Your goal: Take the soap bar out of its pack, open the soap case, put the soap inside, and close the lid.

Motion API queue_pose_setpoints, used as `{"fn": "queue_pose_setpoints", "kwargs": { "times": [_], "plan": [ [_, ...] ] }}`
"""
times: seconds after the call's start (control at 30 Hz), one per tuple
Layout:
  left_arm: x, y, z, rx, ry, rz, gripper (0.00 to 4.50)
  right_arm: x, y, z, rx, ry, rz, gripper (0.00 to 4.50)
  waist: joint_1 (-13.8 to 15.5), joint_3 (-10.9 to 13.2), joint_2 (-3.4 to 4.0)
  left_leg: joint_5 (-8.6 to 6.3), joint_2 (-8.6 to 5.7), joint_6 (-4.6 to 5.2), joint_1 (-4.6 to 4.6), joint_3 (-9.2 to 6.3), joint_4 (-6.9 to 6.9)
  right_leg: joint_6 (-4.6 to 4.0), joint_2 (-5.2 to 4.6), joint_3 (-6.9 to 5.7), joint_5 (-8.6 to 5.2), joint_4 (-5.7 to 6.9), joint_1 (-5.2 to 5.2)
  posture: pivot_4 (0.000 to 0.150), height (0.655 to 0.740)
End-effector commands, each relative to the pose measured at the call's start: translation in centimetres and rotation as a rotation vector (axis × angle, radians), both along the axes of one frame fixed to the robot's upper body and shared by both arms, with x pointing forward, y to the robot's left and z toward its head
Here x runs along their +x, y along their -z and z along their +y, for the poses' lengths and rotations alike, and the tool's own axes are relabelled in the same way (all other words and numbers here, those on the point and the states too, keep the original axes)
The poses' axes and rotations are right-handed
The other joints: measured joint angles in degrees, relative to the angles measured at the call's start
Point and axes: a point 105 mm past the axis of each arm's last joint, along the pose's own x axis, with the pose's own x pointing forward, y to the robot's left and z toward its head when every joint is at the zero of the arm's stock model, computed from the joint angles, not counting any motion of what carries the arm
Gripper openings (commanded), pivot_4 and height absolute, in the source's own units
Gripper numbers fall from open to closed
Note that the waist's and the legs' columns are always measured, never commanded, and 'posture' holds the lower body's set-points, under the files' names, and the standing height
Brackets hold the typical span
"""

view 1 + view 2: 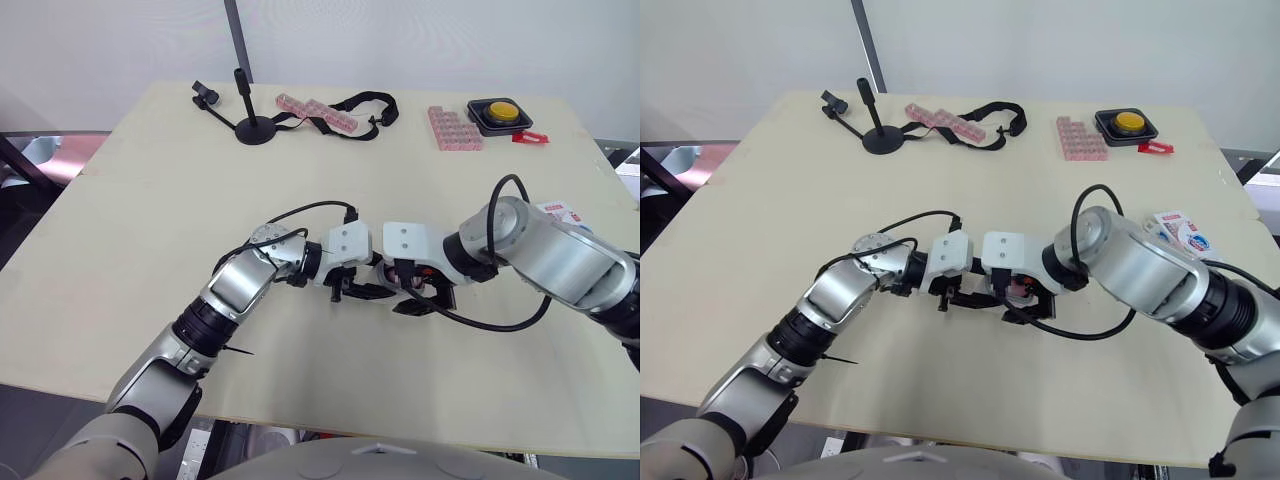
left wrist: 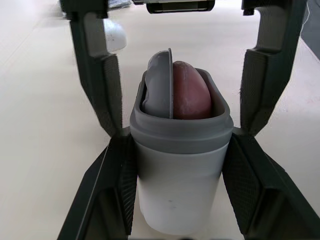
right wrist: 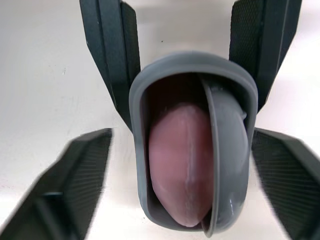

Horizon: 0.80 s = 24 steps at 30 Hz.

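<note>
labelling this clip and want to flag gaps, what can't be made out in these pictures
- Left wrist view: the soap's lower half is hidden behind the soap case wall; the left pincer covers the case's sides.
- Right wrist view: the right pincer is blurred.
- Head views: the case is mostly hidden between both pincers; the soap pack's print is too small to read.

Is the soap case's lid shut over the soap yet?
No: the gray lid stands edge-on inside the mouth of the soap case, with the pink soap exposed beside it.
</note>
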Motion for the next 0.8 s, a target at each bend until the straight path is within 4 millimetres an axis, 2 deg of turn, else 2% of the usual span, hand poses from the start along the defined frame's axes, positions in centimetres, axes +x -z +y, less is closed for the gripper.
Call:
{"fn": "queue_pose_setpoints", "kwargs": {
  "times": [0.03,0.13,0.3,0.37,0.47,0.6,0.8],
  "plan": [
    [0.2,0.2,0.9,0.01,-0.013,-0.018,1.89,0.4,-0.9,-0.6,0.018,0.014,-0.039,4.46,-0.1,0.0,0.0,0.0,0.0,0.0,0.0,0.0,0.0,0.0,0.0,0.0,0.0,0.0,0.0,0.15,0.74],
    [0.1,0.3,1.5,0.0,-0.014,-0.011,1.89,0.7,-0.7,-1.4,0.033,0.046,-0.046,4.46,-0.1,0.0,0.0,0.0,0.02,0.0,0.01,0.0,0.0,0.0,0.0,0.01,0.0,0.0,0.0,0.15,0.74],
    [0.1,-0.1,2.8,-0.062,-0.019,-0.003,1.89,1.3,-0.7,-3.3,0.21,0.181,0.013,4.46,-0.1,0.0,-0.01,0.0,0.02,0.0,-0.03,0.01,-0.01,0.0,-0.02,0.03,0.0,-0.02,0.0,0.15,0.74],
    [0.1,-0.6,3.4,-0.111,-0.023,0.014,1.89,1.4,-0.5,-4.7,0.236,0.192,-0.009,4.46,-0.1,0.0,0.0,-0.01,0.02,0.0,-0.04,0.01,-0.01,0.0,-0.03,0.02,0.0,-0.05,0.01,0.15,0.74],
    [0.1,-0.8,3.6,-0.129,-0.025,0.021,1.89,1.3,-0.4,-5.3,0.245,0.179,-0.023,4.46,-0.1,0.0,0.0,0.0,0.01,0.01,-0.03,0.01,0.0,-0.01,-0.03,0.0,0.0,-0.03,0.0,0.15,0.74],
    [-0.1,-1.5,5.5,-0.223,-0.038,0.009,1.89,2.0,0.0,-9.0,0.442,0.298,-0.109,4.46,0.1,0.0,-0.04,-0.02,0.01,0.04,-0.29,0.0,0.01,-0.01,-0.08,-0.02,-0.01,-0.11,0.0,0.15,0.74],
    [-0.3,-1.7,6.6,-0.335,-0.081,0.056,1.89,0.6,-0.2,-10.3,0.777,0.378,-0.151,4.46,-0.2,0.0,0.0,-0.07,0.01,0.13,-0.76,-0.01,0.18,-0.01,-0.1,-0.07,-0.01,0.02,-0.34,0.15,0.74]
  ]
}}
